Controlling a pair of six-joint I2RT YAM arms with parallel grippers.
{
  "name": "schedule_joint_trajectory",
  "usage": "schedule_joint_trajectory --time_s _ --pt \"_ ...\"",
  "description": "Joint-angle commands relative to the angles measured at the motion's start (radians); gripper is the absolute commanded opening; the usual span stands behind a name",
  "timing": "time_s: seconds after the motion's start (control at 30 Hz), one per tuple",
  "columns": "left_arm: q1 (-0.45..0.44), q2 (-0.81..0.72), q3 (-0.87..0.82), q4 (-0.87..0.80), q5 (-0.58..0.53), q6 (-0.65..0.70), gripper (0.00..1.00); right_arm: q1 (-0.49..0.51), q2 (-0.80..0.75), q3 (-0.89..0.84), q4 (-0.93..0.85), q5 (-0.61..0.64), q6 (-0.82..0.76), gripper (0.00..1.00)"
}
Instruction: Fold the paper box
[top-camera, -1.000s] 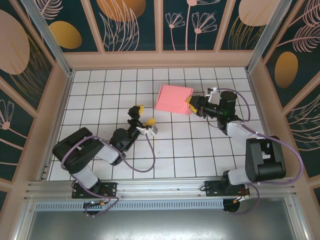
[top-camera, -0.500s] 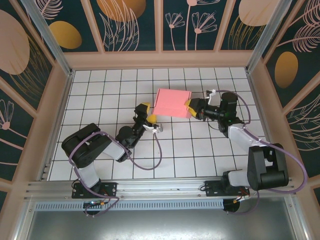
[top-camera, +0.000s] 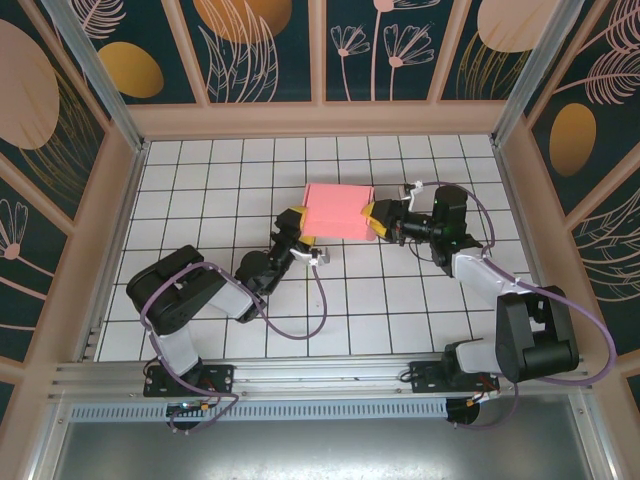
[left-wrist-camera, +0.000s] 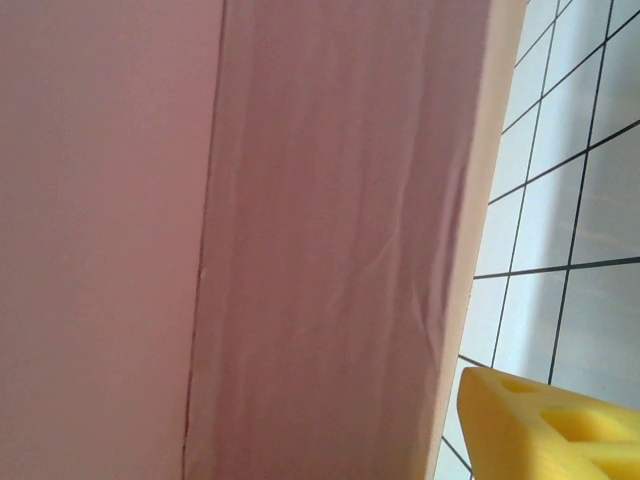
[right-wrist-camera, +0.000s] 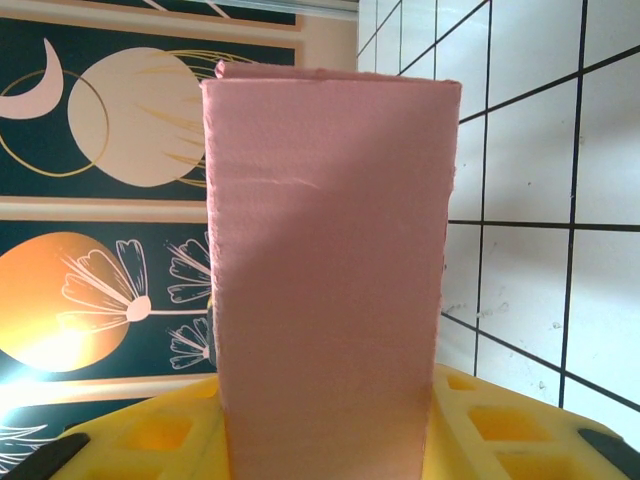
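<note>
The white tiled counter (top-camera: 200, 200) carries both arms. The left arm (top-camera: 200, 295) has moved only slightly since a second ago, when its hand sat just short of the card. The right arm (top-camera: 490, 275) has drawn a little to the left. Between them the paper box (top-camera: 338, 210) — pink, folded into a flat rectangular shape — sits over the counter's far half. It has shifted left and lost most of its earlier tilt, so its edges now run nearly in line with the tile grid. It is held well above the tiles. The right hand (top-camera: 372, 217) pinches the box's right end; in its wrist view the card stands between the two yellow fingers (right-wrist-camera: 500, 430). The left hand (top-camera: 297, 225), apart from the box half a second ago, now touches its near left corner. Its wrist view shows pink card close up and one yellow finger (left-wrist-camera: 540, 420) beside the edge — this hand is still spread.
</note>
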Motion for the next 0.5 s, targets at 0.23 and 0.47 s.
schedule_joint_trajectory --time_s 0.23,0.47 --pt "-0.007 0.019 0.020 0.175 -0.004 -0.002 0.54 0.016 -0.002 -0.024 0.040 -0.010 0.009 0.42" --pt "-0.006 0.020 0.017 0.187 0.001 -0.009 0.43 0.018 0.001 -0.027 0.042 -0.007 0.009 0.42"
